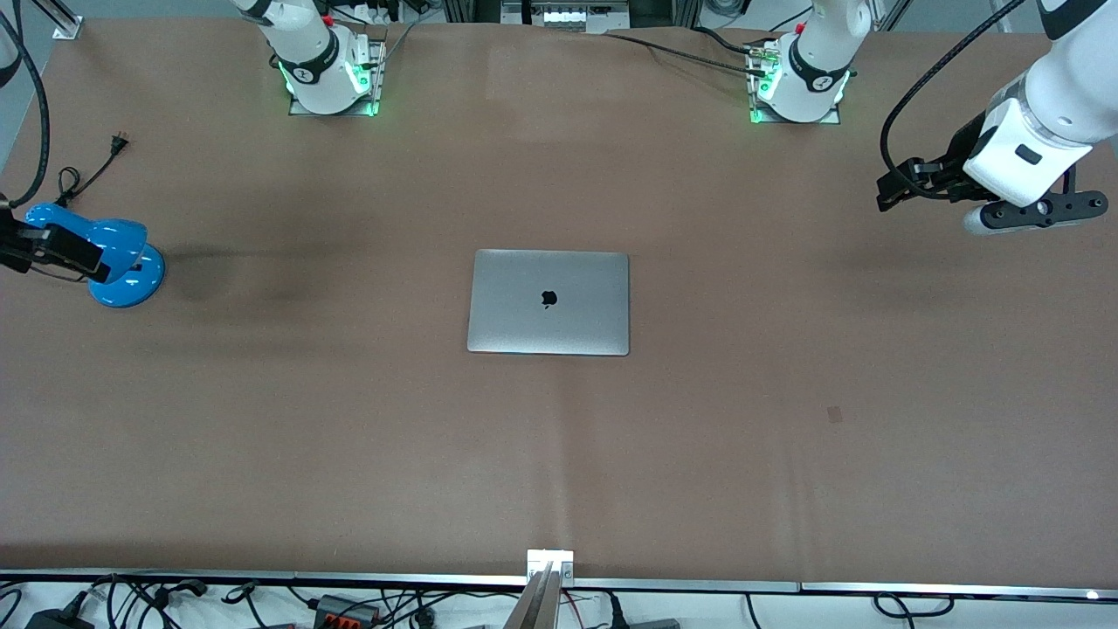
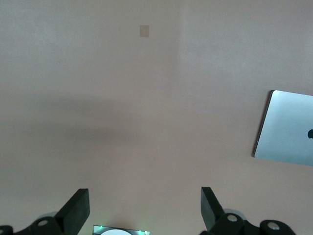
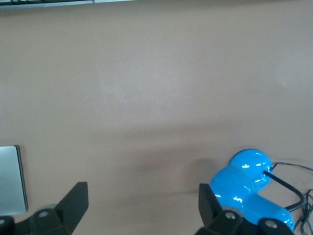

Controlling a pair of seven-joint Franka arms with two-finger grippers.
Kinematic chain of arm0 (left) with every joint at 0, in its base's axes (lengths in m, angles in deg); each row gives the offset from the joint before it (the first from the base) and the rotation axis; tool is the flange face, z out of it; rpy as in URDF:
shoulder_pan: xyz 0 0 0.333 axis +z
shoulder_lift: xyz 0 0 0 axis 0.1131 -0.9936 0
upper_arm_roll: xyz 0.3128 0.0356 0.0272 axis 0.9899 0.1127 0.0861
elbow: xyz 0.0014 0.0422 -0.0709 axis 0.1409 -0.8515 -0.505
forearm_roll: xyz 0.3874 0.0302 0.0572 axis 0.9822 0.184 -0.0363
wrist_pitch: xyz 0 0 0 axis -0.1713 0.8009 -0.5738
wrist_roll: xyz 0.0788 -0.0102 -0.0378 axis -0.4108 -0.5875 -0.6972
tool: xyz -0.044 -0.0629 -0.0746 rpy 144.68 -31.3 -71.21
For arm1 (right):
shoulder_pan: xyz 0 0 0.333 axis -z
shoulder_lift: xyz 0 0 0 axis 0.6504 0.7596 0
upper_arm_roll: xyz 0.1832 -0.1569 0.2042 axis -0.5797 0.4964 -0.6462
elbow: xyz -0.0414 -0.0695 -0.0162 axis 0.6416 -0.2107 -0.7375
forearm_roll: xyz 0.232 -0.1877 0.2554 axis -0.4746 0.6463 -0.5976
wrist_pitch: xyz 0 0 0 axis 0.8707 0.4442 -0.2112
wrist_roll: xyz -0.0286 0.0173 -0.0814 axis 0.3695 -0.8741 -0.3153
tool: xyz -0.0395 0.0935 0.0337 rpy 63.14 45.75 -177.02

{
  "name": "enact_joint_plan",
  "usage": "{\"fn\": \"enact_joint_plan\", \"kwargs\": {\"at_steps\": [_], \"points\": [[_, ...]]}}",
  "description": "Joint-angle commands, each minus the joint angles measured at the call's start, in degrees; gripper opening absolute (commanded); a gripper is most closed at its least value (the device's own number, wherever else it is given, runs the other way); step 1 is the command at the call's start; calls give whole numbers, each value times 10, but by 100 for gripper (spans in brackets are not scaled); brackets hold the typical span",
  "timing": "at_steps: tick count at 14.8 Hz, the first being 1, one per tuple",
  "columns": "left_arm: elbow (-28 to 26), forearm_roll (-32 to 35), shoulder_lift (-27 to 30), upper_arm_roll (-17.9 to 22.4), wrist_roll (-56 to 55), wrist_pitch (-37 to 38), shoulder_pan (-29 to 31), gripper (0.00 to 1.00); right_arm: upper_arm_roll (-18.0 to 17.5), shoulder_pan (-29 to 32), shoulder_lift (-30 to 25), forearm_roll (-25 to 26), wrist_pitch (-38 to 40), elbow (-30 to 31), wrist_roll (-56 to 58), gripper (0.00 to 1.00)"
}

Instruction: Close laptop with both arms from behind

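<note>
The silver-grey laptop (image 1: 548, 302) lies flat in the middle of the table with its lid down and the black apple logo facing up. An edge of it shows in the left wrist view (image 2: 288, 128) and a corner in the right wrist view (image 3: 11, 178). My left gripper (image 1: 889, 188) hangs over bare table toward the left arm's end, well away from the laptop; it is open (image 2: 144, 203) with nothing between its fingers. My right gripper (image 1: 65, 249) hovers at the right arm's end, over the blue lamp, also open and empty (image 3: 143, 203).
A blue desk lamp (image 1: 122, 262) stands at the right arm's end, close to one right finger (image 3: 210, 205); its black cord and plug (image 1: 118, 144) trail toward the bases. A small dark patch (image 1: 835, 414) marks the tabletop. A metal bracket (image 1: 550, 563) sits at the near edge.
</note>
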Motion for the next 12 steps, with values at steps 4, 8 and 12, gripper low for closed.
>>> {"fn": "enact_joint_plan", "kwargs": {"at_steps": [4,8,12], "points": [[11,5,5,7,-7,17,-4,100,-11,9,-89,1,-43,134,7,100],[28,5,-4,4,-10,14,-5,100,-16,8,-95,5,-20,130,9,100],[29,5,-4,4,-4,13,-4,100,-12,11,-71,-6,-19,114,20,100]]}}
